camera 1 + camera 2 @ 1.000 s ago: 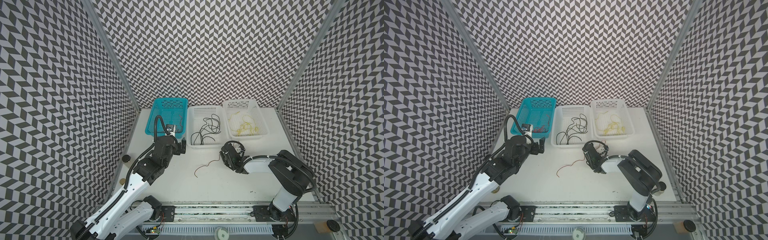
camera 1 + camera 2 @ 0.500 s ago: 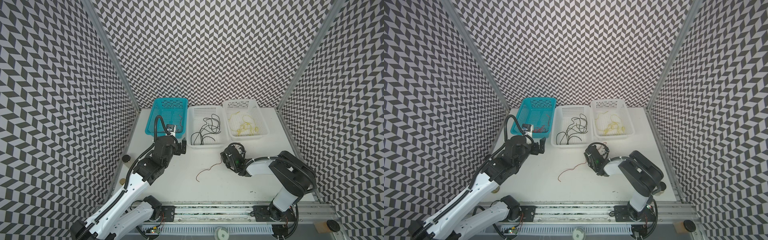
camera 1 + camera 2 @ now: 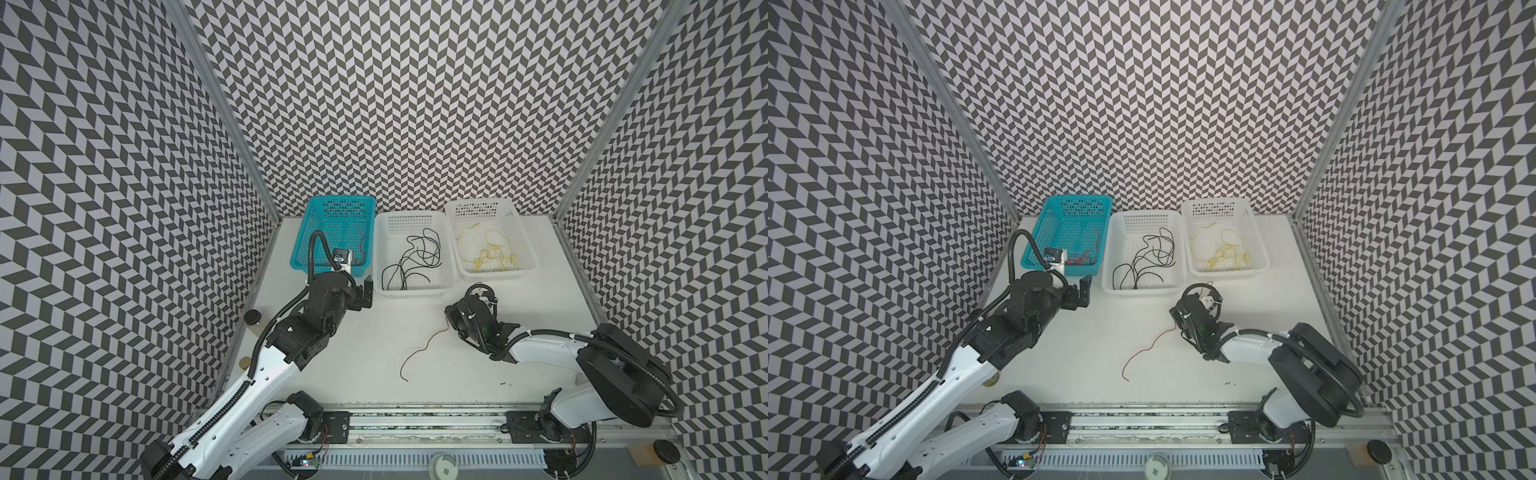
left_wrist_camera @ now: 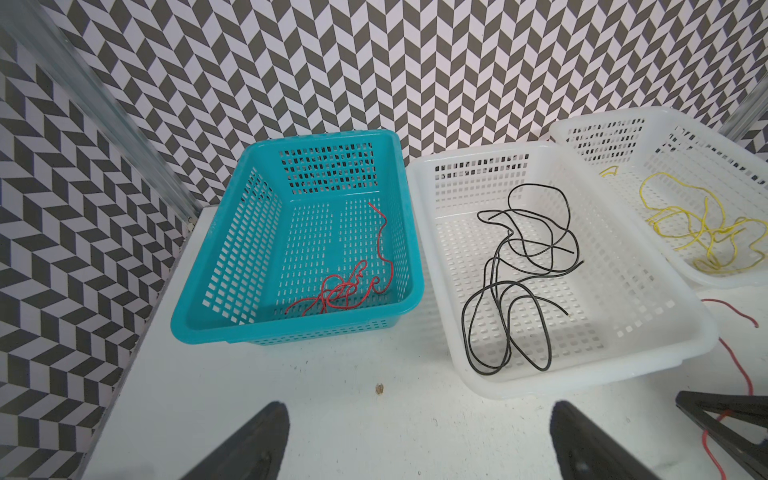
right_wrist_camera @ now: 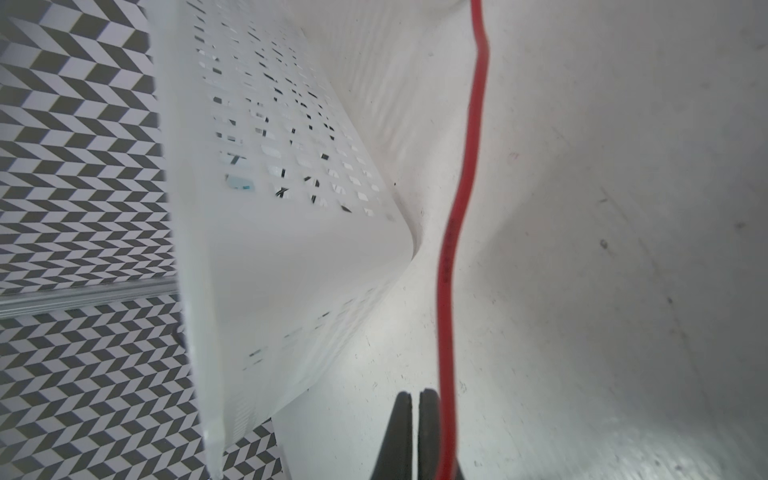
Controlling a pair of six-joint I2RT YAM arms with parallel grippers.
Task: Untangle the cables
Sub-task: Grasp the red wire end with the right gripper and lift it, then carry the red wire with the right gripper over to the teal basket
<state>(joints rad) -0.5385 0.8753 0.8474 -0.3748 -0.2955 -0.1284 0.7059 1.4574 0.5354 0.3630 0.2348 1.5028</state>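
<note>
Down on the white surface (image 3: 353, 374), between the two arms, lies one loose red cable (image 5: 445, 291). It is all alone, with nothing looped over it. It runs past the right end effector (image 5: 411, 399), whose two fingers are pressed tight together. From the right wrist view the cable runs just beside them, along the outside of one finger, so I cannot tell if it is really pinched.

The left end effector (image 4: 417, 415) has its fingers spread wide apart with nothing in them. It hangs low, just in front of the blue-green basket (image 4: 291, 330).

More red cables (image 4: 340, 291) sit in a little knot in that basket. Black cables (image 4: 494, 270) lie in loops in the middle white basket (image 4: 582, 374). Yellow cables (image 4: 715, 232) lie in the far white basket (image 4: 727, 282).

The loose cable looks very thin, light and floppy. I think it will bend and swing when lifted, and its tail will drag behind. It looks smooth, so it could slip out of a weak pinch. A good place to take hold seems to be near one end, with the fingers closing right across it. The wavy middle lies flat and would be hard to get under.
</note>
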